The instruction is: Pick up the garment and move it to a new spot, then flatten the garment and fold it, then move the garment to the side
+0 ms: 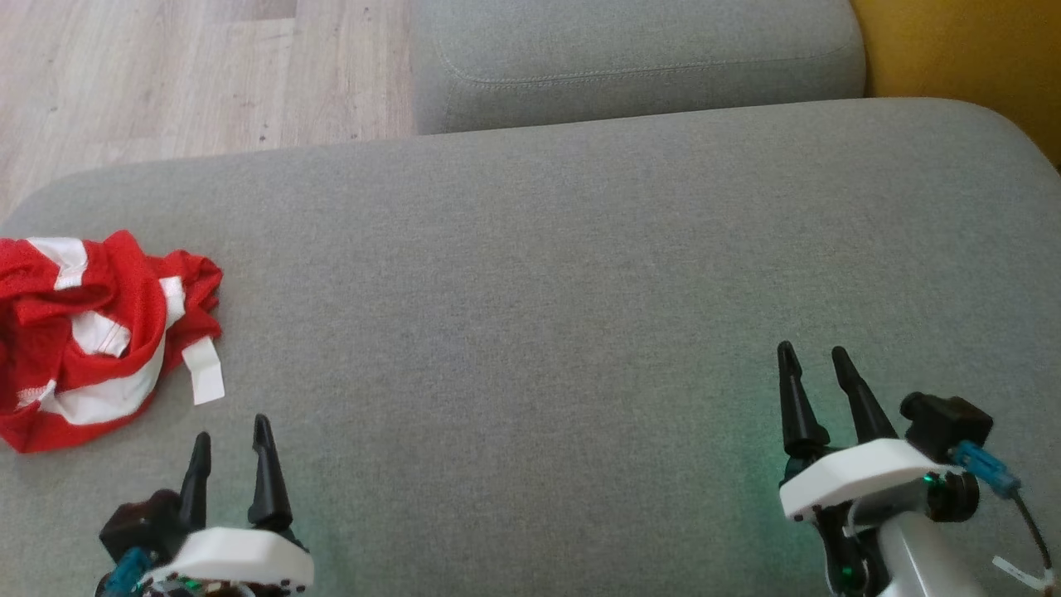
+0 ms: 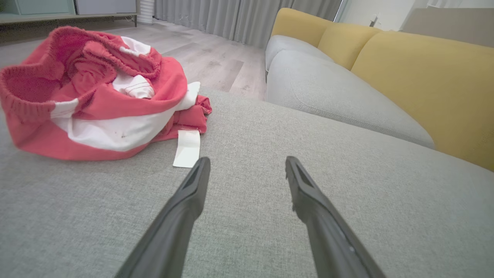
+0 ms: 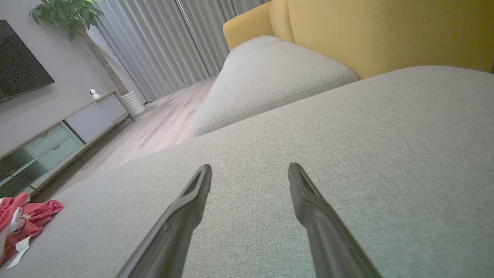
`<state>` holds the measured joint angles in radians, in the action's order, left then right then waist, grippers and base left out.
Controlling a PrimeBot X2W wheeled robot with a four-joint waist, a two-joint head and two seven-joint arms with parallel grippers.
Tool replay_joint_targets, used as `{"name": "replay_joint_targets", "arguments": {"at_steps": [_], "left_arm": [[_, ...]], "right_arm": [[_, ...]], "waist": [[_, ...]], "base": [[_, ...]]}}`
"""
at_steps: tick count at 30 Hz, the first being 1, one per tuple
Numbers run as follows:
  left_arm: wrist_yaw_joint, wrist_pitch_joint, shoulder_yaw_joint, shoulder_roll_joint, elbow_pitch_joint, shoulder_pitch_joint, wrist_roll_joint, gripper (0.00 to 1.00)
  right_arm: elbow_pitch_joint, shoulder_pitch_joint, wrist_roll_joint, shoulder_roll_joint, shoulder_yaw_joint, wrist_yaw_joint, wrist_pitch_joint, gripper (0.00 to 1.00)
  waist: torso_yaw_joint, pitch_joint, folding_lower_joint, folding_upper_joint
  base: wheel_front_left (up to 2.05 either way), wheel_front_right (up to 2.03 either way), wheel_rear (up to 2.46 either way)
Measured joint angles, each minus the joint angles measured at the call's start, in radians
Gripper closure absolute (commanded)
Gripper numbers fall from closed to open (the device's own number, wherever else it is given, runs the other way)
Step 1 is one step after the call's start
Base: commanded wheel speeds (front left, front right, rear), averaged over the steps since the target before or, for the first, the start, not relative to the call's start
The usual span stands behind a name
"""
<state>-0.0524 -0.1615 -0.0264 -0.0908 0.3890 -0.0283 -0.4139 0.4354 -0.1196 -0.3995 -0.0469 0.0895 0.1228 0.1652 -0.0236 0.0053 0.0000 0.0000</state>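
At the far left edge of the grey seat cushion point(image 1: 530, 274) lies the garment point(image 1: 99, 340), a crumpled heap partly cut off by the head view's border. Just right of it and nearer to me hovers my left gripper point(image 1: 232, 427), its two dark fingers spread wide with nothing between them. I judge it is poised there because the heap is on its side, so the first pick falls to it. The broad bare middle of the cushion looks like the likely new spot, with room to flatten and fold. Well apart on the right, my right gripper point(image 1: 812, 350) has its fingers spread too, empty, low over the fabric, probably idle until there is cloth to smooth.

The garment is red knit with broad white bands, bunched so that its folds overlap, and a gathered, elastic-looking hem curls upward in the left wrist view. A white label point(image 1: 204, 371) pokes out flat onto the cushion at the heap's near right edge. The cloth looks soft and limp, likely to sag when lifted.
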Motion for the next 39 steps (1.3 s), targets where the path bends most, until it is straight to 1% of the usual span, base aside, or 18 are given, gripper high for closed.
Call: {"name": "replay_joint_targets", "arguments": {"at_steps": [12,29,39], "left_arm": [[0.002,-0.039,0.020,0.006,0.014,0.013,0.147,0.00],[0.001,-0.088,0.057,0.021,0.017,0.013,0.348,0.00],[-0.008,-0.088,0.091,0.035,0.018,0.012,0.351,0.00]], "right_arm": [[0.016,-0.017,0.163,0.000,-0.003,0.000,0.035,0.00],[0.019,-0.020,0.344,0.000,-0.009,0.000,0.083,0.00],[0.019,-0.029,0.348,0.000,-0.019,0.000,0.086,0.00]], "waist": [[-0.008,0.000,0.0000,0.0000],[-0.016,0.009,0.0000,0.0000],[-0.006,0.015,0.0000,0.0000]], "base": [[0.00,0.00,0.00],[0.00,0.00,0.00],[0.00,0.00,0.00]]}}
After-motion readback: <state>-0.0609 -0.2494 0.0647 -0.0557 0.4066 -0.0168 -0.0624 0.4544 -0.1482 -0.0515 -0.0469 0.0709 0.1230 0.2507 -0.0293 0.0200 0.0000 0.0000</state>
